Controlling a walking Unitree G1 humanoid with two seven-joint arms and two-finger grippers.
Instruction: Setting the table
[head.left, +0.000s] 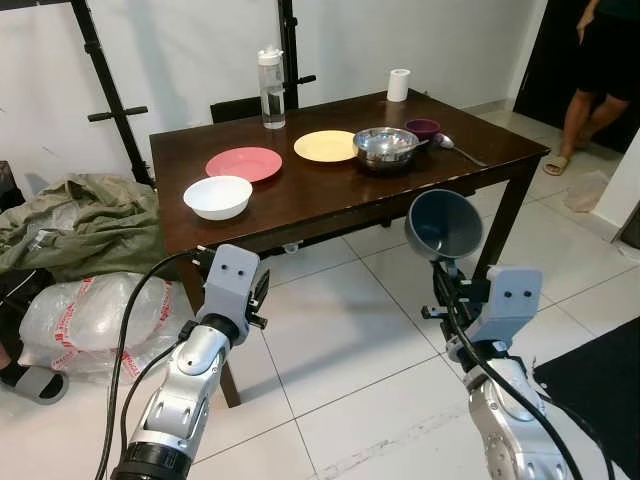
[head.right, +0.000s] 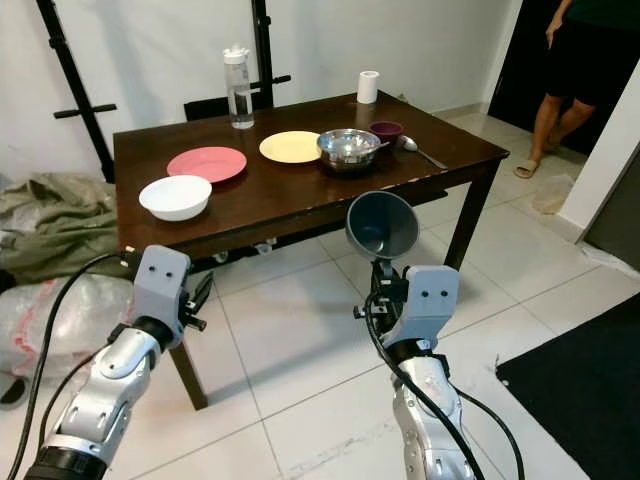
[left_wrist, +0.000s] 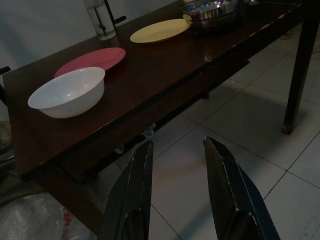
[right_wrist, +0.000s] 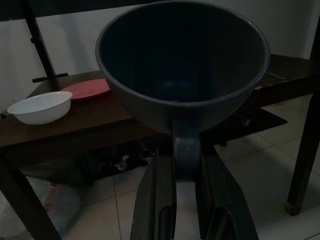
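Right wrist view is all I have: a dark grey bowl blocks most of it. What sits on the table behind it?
Observer: A shiny steel bowl, with a yellow plate beside it.
Operator: Anything past the steel bowl?
Observer: A small purple bowl and a metal spoon.
Operator: Where is my left gripper?
Observer: The left gripper is open, raised to about tabletop height before the dark wooden table.
Operator: Anyone nearby?
Observer: A person stands in the doorway beyond the table.
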